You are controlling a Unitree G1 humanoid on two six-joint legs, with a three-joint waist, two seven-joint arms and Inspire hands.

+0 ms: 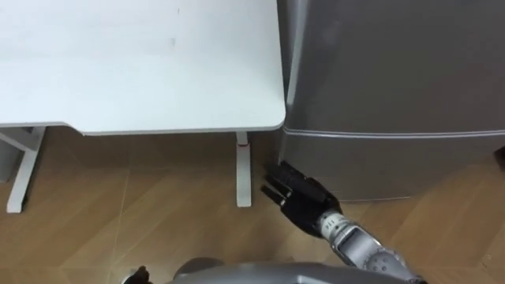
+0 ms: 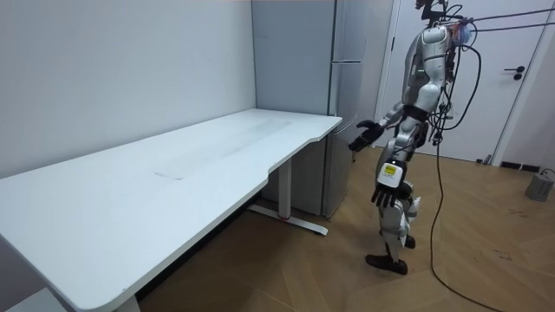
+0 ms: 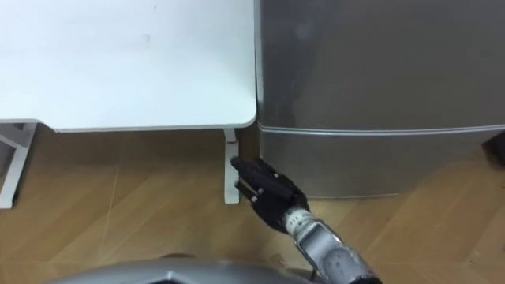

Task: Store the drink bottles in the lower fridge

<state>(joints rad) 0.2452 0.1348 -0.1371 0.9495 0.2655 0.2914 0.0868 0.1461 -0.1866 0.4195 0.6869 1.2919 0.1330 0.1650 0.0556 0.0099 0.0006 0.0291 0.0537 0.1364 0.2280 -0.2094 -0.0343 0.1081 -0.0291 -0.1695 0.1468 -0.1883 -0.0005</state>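
Right hand reaches forward and low from the robot's right side, dark fingers straight and spread, holding nothing. It hangs over the wooden floor, between the white table leg and the lower fridge door, near that door's bottom left corner. Contact with the door cannot be told from the eye views.

Left hand hangs at the robot's side in the room view, fingers loose and pointing down, also holding nothing.

Robot stands upright on the floor, facing the fridge, just off the table's right end.

Lower fridge door is grey and shut. Its top seam runs level with the table's near right corner. Upper door above it is shut too. The fridge stands just beside the right edge of the table, a narrow gap between them.

Table top is white with a rounded near right corner, and in the room view it runs long towards the camera along the wall.

Behind the robot, a white room door is closed.
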